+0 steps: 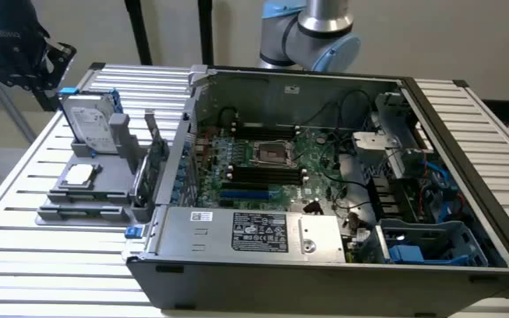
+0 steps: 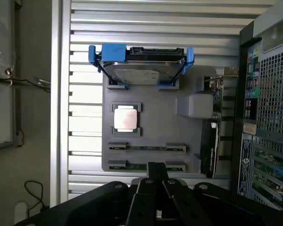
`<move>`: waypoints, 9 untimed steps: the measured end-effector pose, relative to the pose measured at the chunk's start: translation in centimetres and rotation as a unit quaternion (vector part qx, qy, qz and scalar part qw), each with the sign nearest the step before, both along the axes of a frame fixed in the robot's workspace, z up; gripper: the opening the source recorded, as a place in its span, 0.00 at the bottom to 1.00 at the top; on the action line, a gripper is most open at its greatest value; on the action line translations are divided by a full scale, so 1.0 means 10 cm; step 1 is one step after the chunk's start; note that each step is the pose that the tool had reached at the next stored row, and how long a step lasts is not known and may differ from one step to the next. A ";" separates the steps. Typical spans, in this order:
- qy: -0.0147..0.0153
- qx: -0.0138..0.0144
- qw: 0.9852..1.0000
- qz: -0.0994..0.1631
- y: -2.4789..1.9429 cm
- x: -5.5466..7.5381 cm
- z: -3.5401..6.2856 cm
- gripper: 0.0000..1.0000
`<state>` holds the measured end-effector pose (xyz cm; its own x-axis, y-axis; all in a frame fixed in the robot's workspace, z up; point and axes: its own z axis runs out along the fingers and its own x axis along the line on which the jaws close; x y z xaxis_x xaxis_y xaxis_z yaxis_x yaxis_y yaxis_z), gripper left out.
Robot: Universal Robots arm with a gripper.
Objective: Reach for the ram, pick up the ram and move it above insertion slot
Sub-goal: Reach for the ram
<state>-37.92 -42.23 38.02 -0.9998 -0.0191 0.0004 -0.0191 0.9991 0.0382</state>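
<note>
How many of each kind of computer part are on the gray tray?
hard drive: 1
processor chip: 1
expansion card: 1
ram sticks: 2
Total: 5

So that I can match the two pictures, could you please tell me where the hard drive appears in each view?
Exterior view: the hard drive stands at the grey tray's far end, on the exterior view's left.
Wrist view: the hard drive sits at the tray's end farthest from the gripper.
Shared landmark: the square processor beside it on the tray.
</note>
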 end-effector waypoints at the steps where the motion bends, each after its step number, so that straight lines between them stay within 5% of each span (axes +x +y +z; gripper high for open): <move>1: 0.000 0.000 1.000 0.000 0.000 0.00 0.000 0.11; 9: 0.000 0.000 1.000 0.000 0.000 0.00 0.000 0.11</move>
<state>-37.92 -42.23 38.02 -0.9998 -0.0191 0.0004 -0.0191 0.9991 0.0382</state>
